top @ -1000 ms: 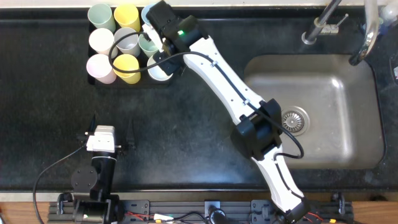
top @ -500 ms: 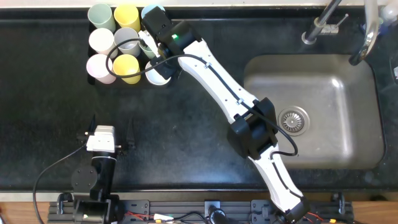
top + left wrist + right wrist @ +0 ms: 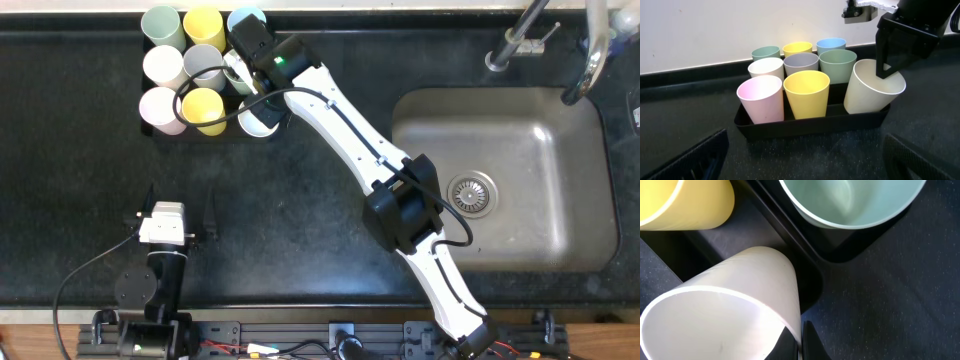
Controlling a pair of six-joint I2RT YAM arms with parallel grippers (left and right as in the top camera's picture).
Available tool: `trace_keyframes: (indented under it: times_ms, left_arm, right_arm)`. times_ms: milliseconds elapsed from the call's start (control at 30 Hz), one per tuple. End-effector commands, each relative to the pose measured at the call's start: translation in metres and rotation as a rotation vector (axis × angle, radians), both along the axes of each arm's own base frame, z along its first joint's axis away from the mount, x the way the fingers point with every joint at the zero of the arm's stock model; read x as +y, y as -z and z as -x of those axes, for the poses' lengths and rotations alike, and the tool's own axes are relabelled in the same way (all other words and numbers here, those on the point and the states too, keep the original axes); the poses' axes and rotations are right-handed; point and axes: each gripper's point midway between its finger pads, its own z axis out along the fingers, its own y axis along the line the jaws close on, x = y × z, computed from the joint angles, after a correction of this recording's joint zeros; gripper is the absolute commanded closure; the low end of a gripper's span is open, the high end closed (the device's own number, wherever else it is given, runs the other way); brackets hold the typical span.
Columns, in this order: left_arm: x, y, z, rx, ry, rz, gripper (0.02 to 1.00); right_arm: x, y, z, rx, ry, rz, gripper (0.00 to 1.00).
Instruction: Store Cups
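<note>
The cream cup sits tilted at one front corner of the black tray. Its bottom is down in what looks like the tray's last free spot, and its open top leans out over the tray's edge. It stands just beside the yellow cup and in front of the green cup. I think the job now is to stand this cup up straight. To do that well, the right hand should tip the cup slowly until the top faces up. Then it should push the cup down gently so the bottom rests flat. It should not bump the yellow cup or the green cup, because they are very close and could tip or slide. Once the cup is flat, the hand can let go and lift straight up, so it does not drag the cup back out. The right hand is pressed together on the cream cup, pinching its wall near the rim, and it touches nothing else. The left hand rests over the bench, well apart from the tray. Its fingers are spread wide and hold nothing.
</note>
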Motion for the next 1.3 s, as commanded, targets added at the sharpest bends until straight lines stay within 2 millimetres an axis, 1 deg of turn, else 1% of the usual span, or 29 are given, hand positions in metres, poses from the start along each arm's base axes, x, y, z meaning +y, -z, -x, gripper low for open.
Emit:
trace_keyframes:
  times_ms: [33, 267, 333, 400, 500, 567, 633, 667, 700, 733, 767, 800, 933, 1133, 1300]
  left_arm:
    - [-0.002, -0.001, 0.001, -0.007, 0.011, -0.017, 0.02]
    - [-0.002, -0.001, 0.001, -0.006, 0.011, -0.017, 0.02]
    - [-0.002, -0.001, 0.001, -0.006, 0.011, -0.017, 0.018]
    - [-0.002, -0.001, 0.001, -0.007, 0.011, -0.017, 0.018]
    - [-0.002, -0.001, 0.001, -0.006, 0.011, -0.017, 0.02]
    - [-0.002, -0.001, 0.001, -0.006, 0.011, -0.017, 0.018]
    - [-0.002, -0.001, 0.001, -0.006, 0.011, -0.017, 0.02]
    - [-0.002, -0.001, 0.001, -0.007, 0.011, -0.017, 0.02]
    - [-0.002, -0.001, 0.001, -0.006, 0.011, -0.017, 0.02]
    - [-0.002, -0.001, 0.001, -0.006, 0.011, -0.017, 0.018]
    - [-0.002, -0.001, 0.001, -0.006, 0.011, -0.017, 0.018]
    - [-0.002, -0.001, 0.001, -0.006, 0.011, -0.017, 0.02]
    - [-0.002, -0.001, 0.001, -0.007, 0.011, -0.017, 0.02]
    - [-0.002, -0.001, 0.001, -0.006, 0.011, -0.017, 0.018]
    - [-0.002, -0.001, 0.001, -0.007, 0.011, -0.017, 0.018]
  right_arm:
    - [0.006, 0.003, -0.004, -0.021, -0.025, 0.006, 0.956]
    - [0.008, 0.004, -0.003, -0.022, -0.036, 0.007, 0.954]
    - [0.009, 0.003, -0.004, -0.026, -0.035, 0.006, 0.706]
    - [0.009, 0.003, -0.004, -0.027, -0.035, 0.005, 0.658]
    - [0.009, 0.003, -0.004, -0.027, -0.035, 0.005, 0.498]
    - [0.009, 0.003, -0.004, -0.028, -0.035, 0.006, 0.426]
    - [0.008, 0.003, -0.005, -0.034, -0.032, 0.009, 0.329]
    - [0.007, 0.003, -0.007, -0.043, -0.028, 0.015, 0.277]
    - [0.006, 0.002, -0.01, -0.055, -0.023, 0.022, 0.189]
    - [0.005, 0.002, -0.012, -0.067, -0.017, 0.03, 0.077]
    - [0.003, 0.0, -0.015, -0.084, -0.011, 0.038, 0.029]
    - [0.003, -0.003, -0.018, -0.099, -0.006, 0.043, 0.005]
    - [0.004, -0.02, -0.027, -0.145, 0.023, 0.021, 0.005]
    - [0.005, -0.055, -0.043, -0.215, 0.077, -0.057, 0.005]
    - [0.003, -0.086, -0.048, -0.262, 0.091, -0.096, 0.003]
